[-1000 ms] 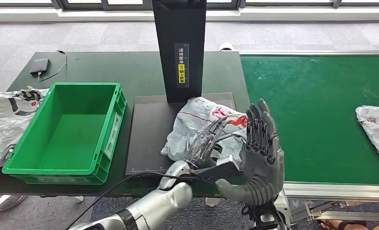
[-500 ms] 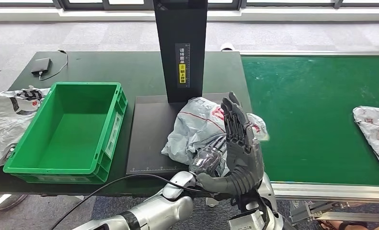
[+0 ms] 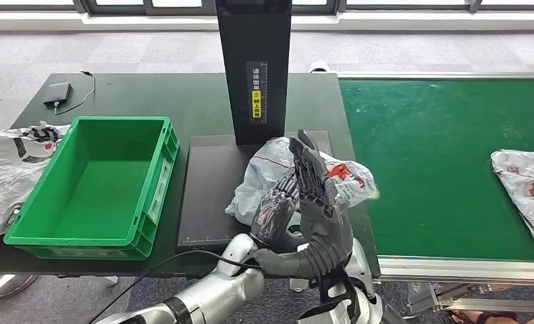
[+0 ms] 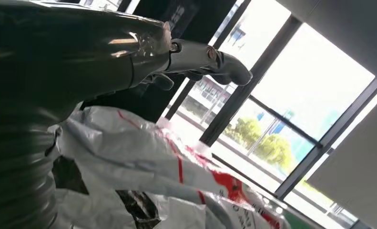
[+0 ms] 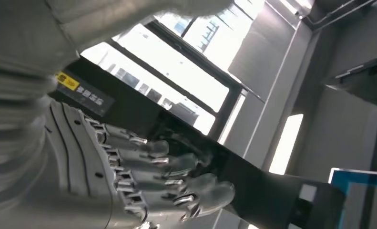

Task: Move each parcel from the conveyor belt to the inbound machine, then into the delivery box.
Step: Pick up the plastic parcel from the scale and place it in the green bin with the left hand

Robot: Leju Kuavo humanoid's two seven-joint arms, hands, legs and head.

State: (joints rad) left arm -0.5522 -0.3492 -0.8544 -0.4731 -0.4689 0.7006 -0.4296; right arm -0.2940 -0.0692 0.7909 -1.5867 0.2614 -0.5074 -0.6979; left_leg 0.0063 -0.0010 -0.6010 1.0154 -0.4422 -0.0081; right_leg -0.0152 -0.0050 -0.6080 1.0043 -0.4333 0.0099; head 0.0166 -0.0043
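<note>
The crumpled white parcel [image 3: 277,177] with red print is lying on the dark scanning plate [image 3: 206,196] of the inbound machine [image 3: 254,67], at the plate's right edge, its right side spilling over toward the near left corner of the green conveyor belt [image 3: 439,155]. The right hand [image 3: 318,196] is standing upright against the parcel's near right side, fingers straight and spread, palm facing left toward the parcel; it is released, clasping nothing. The left hand [image 3: 277,209] is reaching up from below, fingers extended and lying against the parcel's near face just left of the right hand; whether it is pinching any of the plastic I cannot tell. In the left wrist view the parcel [image 4: 143,162] is bunching just under that hand's outstretched fingers [image 4: 210,57]. The green delivery box [image 3: 95,182] is sitting at the bench's left side, well apart from both hands. A second parcel [image 3: 524,182] is lying at the belt's right edge. Compared with a second ago, the right hand is now further left, having crossed from the belt's edge to the parcel, and the second parcel is sitting slightly further left on the belt; the first parcel is resting where it was.
</note>
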